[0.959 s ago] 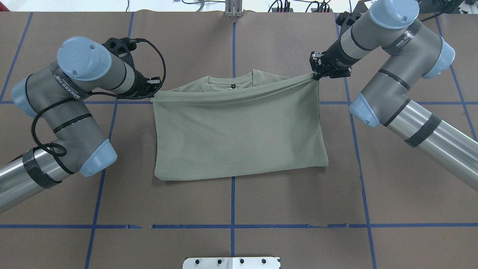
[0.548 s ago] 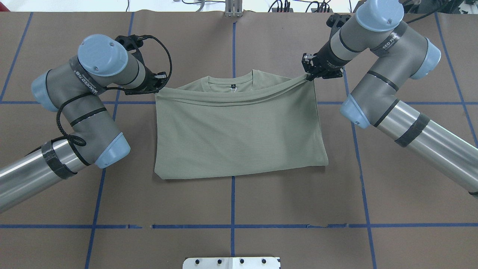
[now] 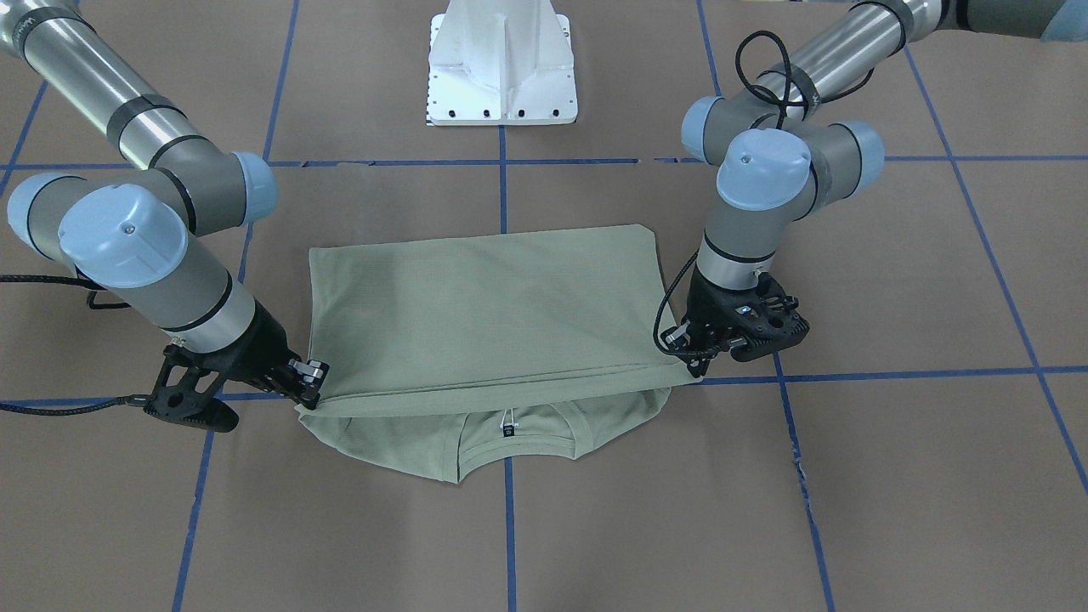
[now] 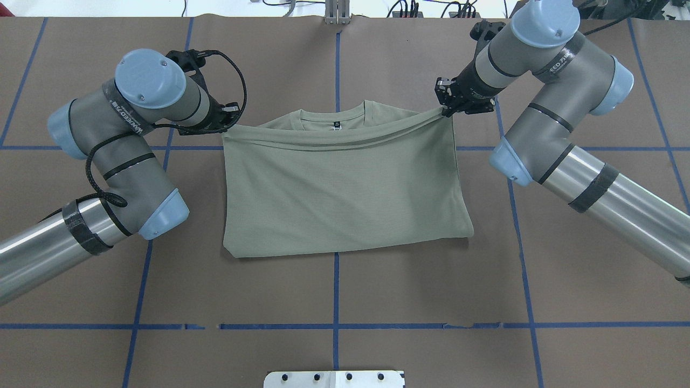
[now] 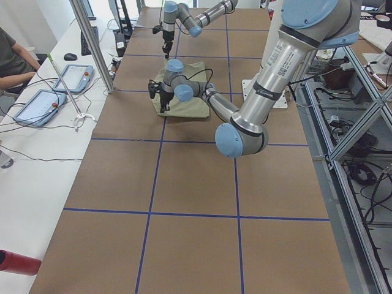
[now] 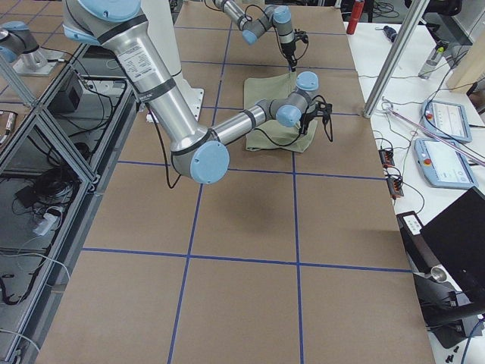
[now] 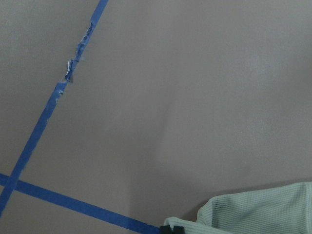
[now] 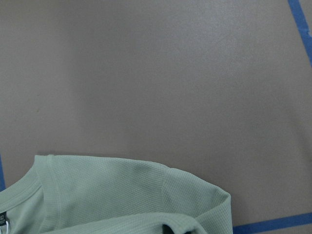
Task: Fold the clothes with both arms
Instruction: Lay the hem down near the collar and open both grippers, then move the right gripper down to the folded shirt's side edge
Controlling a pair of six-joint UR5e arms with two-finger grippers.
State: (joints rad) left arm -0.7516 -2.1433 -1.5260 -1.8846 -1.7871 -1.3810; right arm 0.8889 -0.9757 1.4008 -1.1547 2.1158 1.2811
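Observation:
The pale green shirt [image 4: 345,194] lies folded in half on the brown table, its hem edge drawn up near the collar [image 4: 336,116] with the dark tag. My left gripper [image 4: 226,127] is shut on the folded edge's left corner, low over the table. My right gripper [image 4: 446,111] is shut on the right corner, which is lifted slightly. In the front-facing view the shirt [image 3: 484,306] spans between the left gripper [image 3: 688,361] and the right gripper [image 3: 310,387]. Each wrist view shows only a strip of shirt [image 7: 258,214], [image 8: 122,195] at its bottom edge.
Blue tape lines [image 4: 336,291] grid the brown table. The white pedestal base [image 3: 501,64] stands at the robot's side of the table. A person's arm [image 5: 15,67] and tablets [image 5: 38,105] are at a side bench. A red cylinder [image 5: 18,262] lies there too.
Both grippers moved only slightly with the shirt edge, the left arm shifting right. The held edge now lies flatter and closer to the neckline.

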